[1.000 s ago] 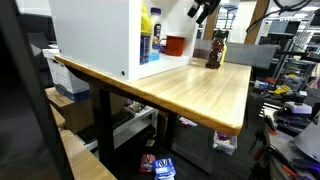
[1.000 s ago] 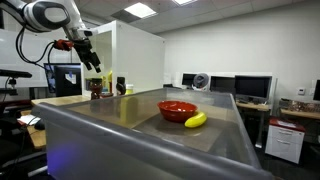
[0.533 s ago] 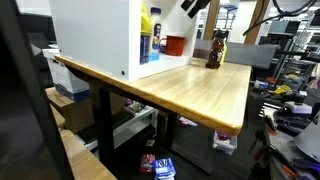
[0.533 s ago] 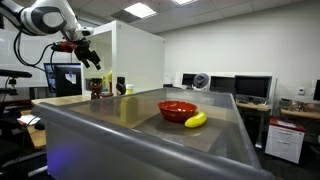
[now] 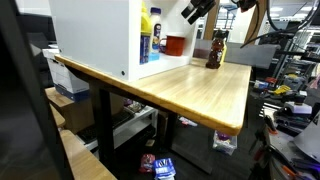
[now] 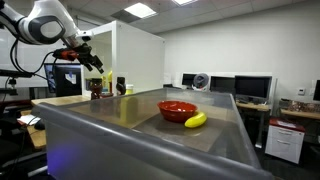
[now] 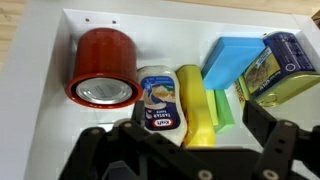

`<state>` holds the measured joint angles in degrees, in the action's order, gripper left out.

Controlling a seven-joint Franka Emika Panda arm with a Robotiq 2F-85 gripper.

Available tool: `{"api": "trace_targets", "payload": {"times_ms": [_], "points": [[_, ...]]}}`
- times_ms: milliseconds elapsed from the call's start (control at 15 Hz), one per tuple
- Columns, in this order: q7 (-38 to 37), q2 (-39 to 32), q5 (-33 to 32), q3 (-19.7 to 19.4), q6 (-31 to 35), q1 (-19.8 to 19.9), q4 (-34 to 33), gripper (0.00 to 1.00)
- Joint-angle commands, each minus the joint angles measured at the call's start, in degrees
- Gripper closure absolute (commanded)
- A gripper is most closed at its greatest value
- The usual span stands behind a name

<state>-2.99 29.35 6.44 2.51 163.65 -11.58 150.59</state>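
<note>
My gripper [image 7: 196, 122] is open and holds nothing. It hangs in front of the open side of a white cabinet [image 7: 40, 60]. Between its spread fingers lie a yellow squeeze bottle [image 7: 198, 100] and a Kraft tartar sauce bottle [image 7: 160, 95]. A red can [image 7: 103, 68] lies to their left. A green block [image 7: 224, 105], a blue block [image 7: 232, 62] and a yellow-and-blue tin [image 7: 280, 65] lie to the right. In both exterior views the gripper [image 5: 195, 8] [image 6: 93, 60] hovers high beside the cabinet [image 5: 95, 35], above a brown bottle [image 5: 214, 50].
The cabinet stands on a wooden table [image 5: 200, 95] with an open front edge. A red bowl [image 6: 177, 109] and a banana [image 6: 195, 120] rest on a grey surface [image 6: 120, 120] in an exterior view. Desks, monitors and clutter ring the table.
The arm has shifted a little and the gripper has edged closer to the cabinet's open side. The jaws have stayed open and nothing was picked up.
</note>
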Motion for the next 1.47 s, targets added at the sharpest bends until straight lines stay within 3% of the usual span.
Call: {"api": "trace_targets", "payload": {"times_ms": [0,600,1400], "points": [[0.74,-0.67,1.26,-0.54,2.89,-0.24,1.0,0.0],[-0.5,-5.81,0.82,1.78,4.02,-0.66,-3.32,0.0],[-6.45,-13.63,-0.22,5.06,6.69,3.69,-11.32,0.0]]}}
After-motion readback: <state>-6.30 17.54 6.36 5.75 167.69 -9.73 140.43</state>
